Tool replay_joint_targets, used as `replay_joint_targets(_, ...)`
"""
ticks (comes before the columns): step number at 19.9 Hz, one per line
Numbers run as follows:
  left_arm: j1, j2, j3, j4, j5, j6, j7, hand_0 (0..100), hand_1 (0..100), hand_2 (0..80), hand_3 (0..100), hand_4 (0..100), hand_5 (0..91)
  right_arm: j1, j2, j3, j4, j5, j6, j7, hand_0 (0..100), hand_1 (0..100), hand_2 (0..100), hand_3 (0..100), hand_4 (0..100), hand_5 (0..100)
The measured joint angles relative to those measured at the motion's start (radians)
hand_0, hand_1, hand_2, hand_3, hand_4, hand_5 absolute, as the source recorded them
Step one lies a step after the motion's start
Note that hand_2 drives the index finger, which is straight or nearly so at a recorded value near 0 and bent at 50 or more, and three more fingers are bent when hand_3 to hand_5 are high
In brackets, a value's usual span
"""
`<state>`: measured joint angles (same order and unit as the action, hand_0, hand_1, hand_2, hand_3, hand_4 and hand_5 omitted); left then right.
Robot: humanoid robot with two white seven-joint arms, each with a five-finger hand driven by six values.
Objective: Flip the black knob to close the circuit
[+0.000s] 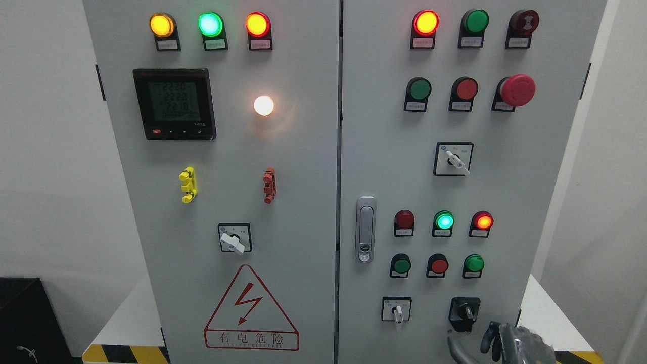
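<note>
1. You will find the black rotary knob (464,312) on the right door of the grey steel control cabinet (298,151), in the bottom row, at the lower right corner of the panel.
2. Its handle lies on a tilted axis, running from upper left to lower right; a pale mark sits towards the lower-right part of the handle. Which end counts as the pointer cannot be told.
3. Just to its left in the same row sits a white-handled selector switch on a white square plate (397,309), its handle pointing straight down.
4. Your right hand (498,343), a grey metal hand with dark fingers, enters at the bottom edge, below and slightly right of the black rotary knob.
5. Its fingers (489,337) are loosely curved and held apart, pointing upward. They hold nothing.
6. The nearest fingertip lies close beneath the knob's base but is apart from it; no contact shows.
7. Much of the palm is cut off by the picture's bottom edge.
8. Above the knob, the round green lamp (444,221) and the round red lamp (483,221) are lit.
9. On the left door, a white indicator lamp (263,105) glows beside the black digital meter (174,103).
</note>
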<state>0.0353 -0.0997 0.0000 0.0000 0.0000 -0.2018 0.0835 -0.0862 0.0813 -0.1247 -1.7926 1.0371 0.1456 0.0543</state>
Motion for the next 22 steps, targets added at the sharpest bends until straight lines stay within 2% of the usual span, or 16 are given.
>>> replay_joint_targets(2, 0.000, 0.000, 0.000, 0.000, 0.000, 0.000, 0.000, 0, 0, 0.0, 0, 0, 0.0, 0.030, 0.006, 0.003, -0.022, -0.065, -0.005, -0.006, 0, 20, 55, 81, 65, 55)
replay_joint_targets(5, 0.000, 0.000, 0.000, 0.000, 0.000, 0.000, 0.000, 0, 0, 0.0, 0, 0, 0.0, 0.085, 0.014, 0.009, -0.056, -0.188, -0.018, -0.020, 0, 19, 50, 77, 61, 48)
replay_joint_targets(9, 0.000, 0.000, 0.000, 0.000, 0.000, 0.000, 0.000, 0, 0, 0.0, 0, 0, 0.0, 0.151, 0.023, 0.015, -0.090, -0.379, -0.101, -0.045, 0, 17, 40, 67, 56, 41)
replay_joint_targets(12, 0.000, 0.000, 0.000, 0.000, 0.000, 0.000, 0.000, 0, 0, 0.0, 0, 0, 0.0, 0.194, 0.027, 0.017, -0.109, -0.519, -0.150, -0.048, 0, 16, 29, 55, 47, 32)
replay_joint_targets(15, 0.000, 0.000, 0.000, 0.000, 0.000, 0.000, 0.000, 0, 0, 0.0, 0, 0, 0.0, 0.231, 0.030, 0.018, -0.122, -0.688, -0.204, -0.054, 0, 14, 19, 37, 33, 21)
replay_joint_targets(17, 0.000, 0.000, 0.000, 0.000, 0.000, 0.000, 0.000, 0, 0, 0.0, 0, 0, 0.0, 0.249, 0.032, 0.018, -0.126, -0.792, -0.243, -0.035, 0, 14, 12, 25, 20, 13)
replay_joint_targets(19, 0.000, 0.000, 0.000, 0.000, 0.000, 0.000, 0.000, 0, 0, 0.0, 0, 0, 0.0, 0.265, 0.033, 0.019, -0.125, -0.867, -0.284, -0.004, 0, 14, 6, 16, 10, 0)
replay_joint_targets(21, 0.000, 0.000, 0.000, 0.000, 0.000, 0.000, 0.000, 0, 0, 0.0, 0, 0, 0.0, 0.278, 0.034, 0.021, -0.120, -0.920, -0.328, 0.019, 0, 13, 0, 7, 0, 0)
replay_joint_targets(22, 0.000, 0.000, 0.000, 0.000, 0.000, 0.000, 0.000, 0, 0, 0.0, 0, 0, 0.0, 0.285, 0.034, 0.021, -0.116, -0.941, -0.343, 0.039, 0, 12, 0, 0, 0, 0)
